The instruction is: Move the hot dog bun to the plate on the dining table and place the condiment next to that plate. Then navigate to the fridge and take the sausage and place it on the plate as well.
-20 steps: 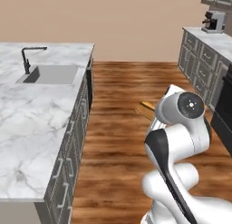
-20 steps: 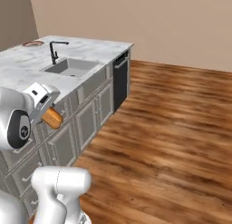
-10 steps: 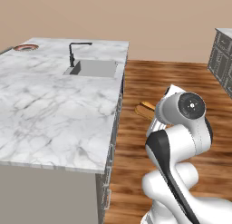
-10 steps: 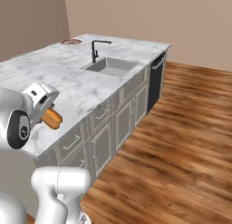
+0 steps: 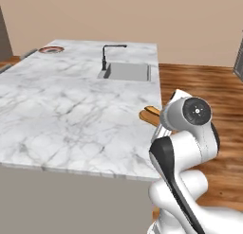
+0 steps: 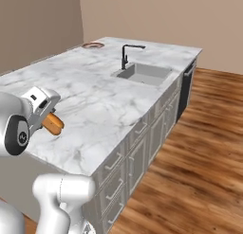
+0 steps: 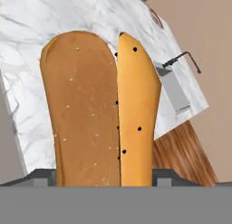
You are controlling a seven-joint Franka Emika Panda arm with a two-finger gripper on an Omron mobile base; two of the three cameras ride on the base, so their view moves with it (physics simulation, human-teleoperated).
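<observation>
Pinching the hot dog bun [image 7: 102, 109] lengthwise, the gripper [image 6: 46, 115] hangs at the dining table's [image 5: 71, 114] near edge. Far diagonally across sits the plate [image 5: 51, 49].

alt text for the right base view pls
The gripper holds the bun over the near corner of the marble dining table. Farther along are a sink with a black faucet and, at the far end, the plate.

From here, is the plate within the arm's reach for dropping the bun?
Probably not. The plate sits at the far corner of the dining table, while the gripper holds the hot dog bun over the near edge. Nothing blocks the marble between them.
</observation>
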